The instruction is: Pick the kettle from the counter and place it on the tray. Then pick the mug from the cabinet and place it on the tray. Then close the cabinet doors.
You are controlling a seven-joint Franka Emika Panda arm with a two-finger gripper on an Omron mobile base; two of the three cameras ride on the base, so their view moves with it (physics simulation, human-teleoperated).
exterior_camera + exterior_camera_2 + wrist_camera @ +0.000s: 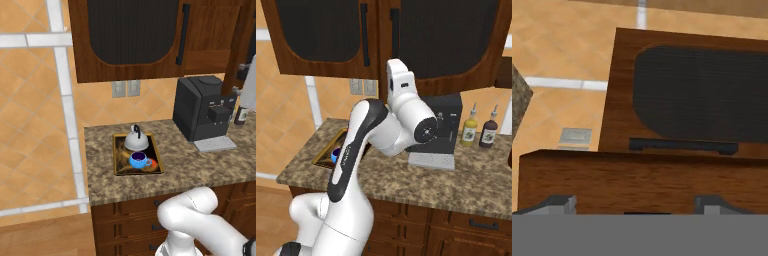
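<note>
Tool (634, 205) fingertips spread, empty, hard against edge of right cabinet door (647, 182). Left door (687, 95) shut beyond. Kettle (136, 139), mug (139, 160) on tray (118, 170).

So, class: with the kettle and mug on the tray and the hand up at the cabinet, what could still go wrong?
1. The right door stands partly open before the end effector; a glancing push might leave it ajar.
2. The arm's wrist hangs near the coffee machine and could bump it.
</note>
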